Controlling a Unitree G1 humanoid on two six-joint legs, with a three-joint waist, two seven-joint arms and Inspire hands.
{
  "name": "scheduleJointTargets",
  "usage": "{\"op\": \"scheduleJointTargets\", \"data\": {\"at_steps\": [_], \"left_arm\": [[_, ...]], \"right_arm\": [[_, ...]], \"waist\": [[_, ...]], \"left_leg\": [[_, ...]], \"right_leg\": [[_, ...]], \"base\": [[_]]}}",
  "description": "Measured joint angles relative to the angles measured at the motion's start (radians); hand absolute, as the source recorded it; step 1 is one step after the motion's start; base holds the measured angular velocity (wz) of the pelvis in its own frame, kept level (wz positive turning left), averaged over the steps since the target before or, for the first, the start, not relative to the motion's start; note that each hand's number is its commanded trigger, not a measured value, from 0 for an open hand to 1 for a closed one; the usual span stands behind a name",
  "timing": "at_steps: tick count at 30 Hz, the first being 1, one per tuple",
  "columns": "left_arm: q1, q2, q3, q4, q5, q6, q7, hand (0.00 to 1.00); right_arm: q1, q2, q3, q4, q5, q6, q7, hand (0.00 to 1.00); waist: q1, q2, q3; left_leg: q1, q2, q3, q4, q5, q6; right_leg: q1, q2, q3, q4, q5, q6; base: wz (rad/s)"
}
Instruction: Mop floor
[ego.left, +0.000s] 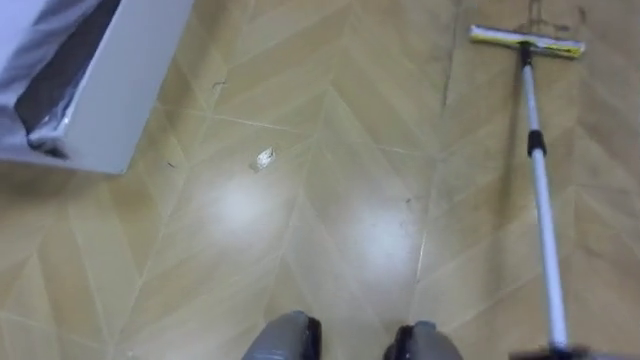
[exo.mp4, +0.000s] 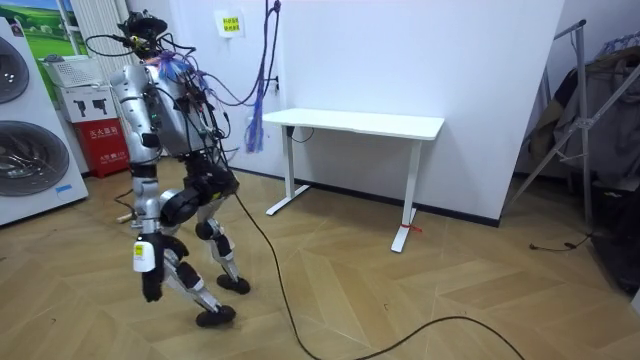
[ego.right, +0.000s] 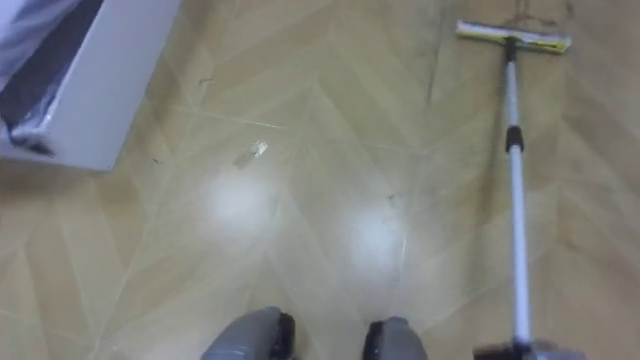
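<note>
Wood-pattern floor (ego.left: 340, 120) with one mop (ego.left: 541, 195) at the right, only its head resting on it and its pole raised toward the right hand. Its long axis runs away from the robot, with the yellow-white head (ego.left: 527, 41) at the far end, set crosswise, and the pole coming back to the bottom edge. The right hand (ego.right: 500, 353) is just a dark sliver at the pole's near end; can't tell its grip. One small pale scrap (ego.left: 264, 158) lies mid-floor. One white box (ego.left: 120, 90) sits upper left.
</note>
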Motion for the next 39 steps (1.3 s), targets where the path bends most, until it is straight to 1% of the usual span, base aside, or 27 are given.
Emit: {"op": "scheduleJointTargets", "data": {"at_steps": [1, 2, 3, 4, 5, 8, 10, 11, 12, 13, 14, 15, 16, 17, 20, 22, 23, 24, 26, 27, 28, 30, 33, 35, 36, 38, 39], "left_arm": [[0.010, 0.000, 0.000, -0.018, 0.005, 0.005, -0.014, 0.00], [0.013, -0.001, -0.001, -0.025, 0.006, -0.001, -0.033, 0.00], [0.017, -0.005, -0.003, -0.021, 0.011, -0.002, -0.050, 0.00], [0.016, -0.011, 0.001, -0.018, 0.029, 0.002, -0.058, 0.00], [0.010, -0.027, 0.019, -0.014, 0.074, 0.006, -0.071, 0.00], [-0.009, -0.053, 0.061, 0.005, 0.128, -0.020, -0.071, 0.00], [-0.012, -0.056, 0.065, 0.006, 0.127, -0.042, -0.062, 0.00], [-0.019, -0.063, 0.064, 0.008, 0.127, -0.047, -0.054, 0.00], [-0.021, -0.067, 0.064, 0.008, 0.123, -0.048, -0.048, 0.00], [-0.021, -0.075, 0.066, 0.009, 0.115, -0.052, -0.033, 0.00], [-0.017, -0.084, 0.067, 0.011, 0.115, -0.052, -0.009, 0.00], [-0.015, -0.083, 0.069, 0.012, 0.114, -0.052, 0.002, 0.00], [-0.015, -0.078, 0.074, 0.012, 0.112, -0.049, 0.018, 0.00], [-0.020, -0.088, 0.077, 0.011, 0.101, -0.047, 0.026, 0.00], [-0.026, -0.089, 0.052, 0.015, 0.064, -0.035, 0.012, 0.00], [-0.026, -0.087, 0.040, 0.014, 0.060, -0.007, 0.000, 0.00], [-0.026, -0.080, 0.032, 0.014, 0.055, -0.001, -0.002, 0.00], [-0.026, -0.077, 0.032, 0.015, 0.046, 0.000, -0.003, 0.00], [-0.025, -0.035, 0.003, 0.008, 0.022, 0.004, -0.003, 0.00], [-0.024, -0.021, -0.010, 0.005, 0.021, 0.005, -0.003, 0.00], [-0.016, -0.001, -0.027, -0.007, 0.020, 0.009, -0.001, 0.00], [0.003, 0.006, -0.024, -0.019, 0.028, 0.016, 0.000, 0.00], [0.034, 0.002, -0.019, -0.033, 0.063, 0.023, -0.025, 0.00], [0.030, -0.005, -0.017, -0.031, 0.086, 0.027, -0.056, 0.00], [0.027, -0.009, -0.016, -0.028, 0.095, 0.027, -0.064, 0.00], [0.019, -0.022, 0.002, -0.021, 0.096, 0.024, -0.081, 0.00], [0.010, -0.022, 0.011, -0.013, 0.094, 0.017, -0.088, 0.00]], "right_arm": [[0.020, 0.004, -0.010, 0.000, 0.032, -0.005, 0.009, 1.00], [0.054, 0.009, -0.020, 0.003, 0.063, -0.005, 0.018, 1.00], [0.103, 0.016, -0.019, 0.009, 0.103, -0.009, 0.021, 1.00], [0.131, 0.016, -0.020, 0.017, 0.118, -0.013, 0.030, 1.00], [0.186, 0.015, -0.015, 0.048, 0.129, -0.020, 0.044, 1.00], [0.345, 0.035, 0.020, 0.083, 0.093, -0.020, 0.035, 1.00], [0.404, 0.061, 0.025, 0.083, 0.044, -0.014, 0.016, 1.00], [0.424, 0.072, 0.042, 0.083, 0.027, -0.014, 0.006, 1.00], [0.426, 0.075, 0.050, 0.083, 0.022, -0.013, 0.001, 1.00], [0.426, 0.083, 0.071, 0.081, 0.012, -0.013, -0.007, 1.00], [0.431, 0.096, 0.089, 0.082, -0.011, -0.007, -0.018, 1.00], [0.433, 0.107, 0.091, 0.080, -0.029, -0.002, -0.024, 1.00], [0.436, 0.133, 0.089, 0.069, -0.061, 0.017, -0.032, 1.00], [0.444, 0.145, 0.076, 0.057, -0.068, 0.039, -0.039, 1.00], [0.390, 0.166, 0.021, 0.060, -0.079, 0.096, -0.038, 1.00], [0.308, 0.142, -0.021, 0.077, -0.102, 0.109, -0.039, 1.00], [0.238, 0.113, -0.031, 0.083, -0.107, 0.115, -0.038, 1.00], [0.205, 0.094, -0.038, 0.081, -0.107, 0.113, -0.036, 1.00], [0.092, 0.019, -0.039, 0.064, -0.099, 0.081, -0.028, 1.00], [0.076, 0.012, -0.037, 0.050, -0.099, 0.071, -0.029, 1.00], [0.046, -0.016, -0.036, 0.026, -0.091, 0.043, -0.024, 1.00], [0.002, -0.036, -0.028, -0.010, -0.062, 0.015, -0.004, 1.00], [0.035, -0.017, -0.045, -0.023, 0.007, -0.019, 0.027, 1.00], [0.141, -0.009, -0.040, -0.014, 0.056, -0.035, 0.051, 1.00], [0.170, -0.010, -0.036, -0.006, 0.049, -0.037, 0.050, 1.00], [0.297, 0.012, 0.005, 0.013, 0.014, -0.037, 0.025, 1.00], [0.350, 0.032, 0.033, 0.016, 0.004, -0.034, 0.011, 1.00]], "waist": [[0.001, 0.000, -0.0010], [0.006, -0.007, -0.0034], [0.014, -0.014, -0.0084], [0.012, -0.009, -0.0089], [0.013, 0.002, -0.0092], [0.005, 0.023, -0.0128], [-0.013, 0.034, -0.0178], [-0.030, 0.046, -0.0185], [-0.034, 0.054, -0.0187], [-0.045, 0.071, -0.0172], [-0.066, 0.077, -0.0166], [-0.072, 0.081, -0.0202], [-0.094, 0.068, -0.0202], [-0.111, 0.081, -0.0172], [-0.115, 0.082, -0.0166], [-0.099, 0.068, -0.0139], [-0.078, 0.049, -0.0053], [-0.069, 0.045, -0.0011], [-0.050, 0.031, 0.0012], [-0.034, 0.022, 0.0019], [-0.013, 0.008, -0.0039], [0.003, 0.001, -0.0033], [0.003, 0.006, -0.0035], [-0.001, 0.005, -0.0050], [-0.004, 0.005, -0.0053], [-0.009, 0.023, -0.0131], [-0.021, 0.036, -0.0199]], "left_leg": [[-0.008, -0.022, 0.001, -0.130, 0.006, -0.001], [-0.004, -0.053, -0.002, -0.256, 0.050, 0.026], [0.032, -0.062, 0.011, -0.313, 0.092, 0.066], [0.053, -0.059, 0.025, -0.327, 0.089, 0.091], [0.089, -0.052, 0.054, -0.340, 0.074, 0.114], [0.164, -0.050, 0.110, -0.365, 0.035, 0.135], [0.185, -0.055, 0.089, -0.365, 0.023, 0.132], [0.198, -0.072, 0.010, -0.373, 0.013, 0.116], [0.209, -0.074, -0.021, -0.384, 0.006, 0.104], [0.230, -0.075, -0.059, -0.408, 0.008, 0.098], [0.241, -0.075, -0.096, -0.412, 0.015, 0.084], [0.242, -0.077, -0.100, -0.408, 0.019, 0.078], [0.240, -0.083, -0.095, -0.388, 0.006, 0.047], [0.239, -0.066, -0.093, -0.371, -0.018, 0.020], [0.246, -0.045, -0.079, -0.354, -0.021, 0.014], [0.254, -0.046, -0.085, -0.355, -0.021, 0.014], [0.248, -0.046, -0.086, -0.336, -0.025, 0.007], [0.238, -0.043, -0.089, -0.320, -0.028, 0.002], [0.198, -0.012, -0.069, -0.253, -0.028, 0.001], [0.191, 0.000, -0.053, -0.241, -0.027, 0.000], [0.174, 0.018, -0.038, -0.225, -0.024, -0.005], [0.163, 0.027, -0.034, -0.223, -0.015, -0.013], [0.189, 0.024, -0.026, -0.271, -0.007, -0.010], [0.234, 0.015, 0.037, -0.371, -0.007, -0.009], [0.241, 0.006, 0.046, -0.387, -0.006, 0.000], [0.247, 0.000, 0.069, -0.380, -0.023, 0.024], [0.236, 0.001, 0.070, -0.353, -0.038, 0.029]], "right_leg": [[0.041, 0.013, 0.009, -0.034, -0.008, 0.002], [0.078, 0.019, 0.029, -0.076, -0.013, 0.011], [0.110, 0.022, 0.047, -0.118, -0.014, 0.025], [0.131, 0.021, 0.053, -0.136, -0.015, 0.032], [0.157, 0.013, 0.063, -0.134, -0.004, 0.053], [0.155, -0.034, 0.041, -0.053, 0.063, 0.111], [0.121, -0.045, 0.043, 0.011, 0.116, 0.115], [0.077, -0.047, 0.044, 0.029, 0.121, 0.110], [0.053, -0.045, 0.042, 0.024, 0.115, 0.107], [0.017, -0.048, 0.041, -0.027, 0.107, 0.107], [0.020, -0.050, 0.045, -0.155, 0.115, 0.113], [0.026, -0.050, 0.045, -0.231, 0.131, 0.118], [0.045, -0.065, 0.044, -0.296, 0.217, 0.125], [0.049, -0.070, -0.006, -0.271, 0.209, 0.105], [0.069, -0.082, -0.077, -0.228, 0.194, 0.080], [0.087, -0.089, -0.094, -0.223, 0.166, 0.073], [0.093, -0.091, -0.096, -0.222, 0.131, 0.070], [0.092, -0.094, -0.108, -0.212, 0.121, 0.065], [0.087, -0.096, -0.140, -0.175, 0.092, 0.047], [0.084, -0.092, -0.142, -0.167, 0.087, 0.041], [0.075, -0.080, -0.144, -0.163, 0.083, 0.030], [0.074, -0.063, -0.139, -0.167, 0.087, 0.021], [0.094, -0.028, -0.090, -0.202, 0.095, 0.022], [0.097, -0.011, -0.013, -0.228, 0.105, 0.034], [0.094, -0.008, 0.007, -0.226, 0.105, 0.037], [0.086, 0.004, 0.072, -0.192, 0.104, 0.052], [0.070, 0.000, 0.070, -0.150, 0.107, 0.057]], "base": [[0.94], [0.86], [0.56], [0.36], [0.25], [-0.19], [-0.88], [-1.27], [-1.53], [-1.48], [-1.37], [-1.00], [-0.42], [-0.09], [0.53], [0.56], [0.41], [0.53], [0.68], [0.47], [0.32], [0.35], [0.47], [0.38], [0.19], [-0.17], [-0.26]]}}
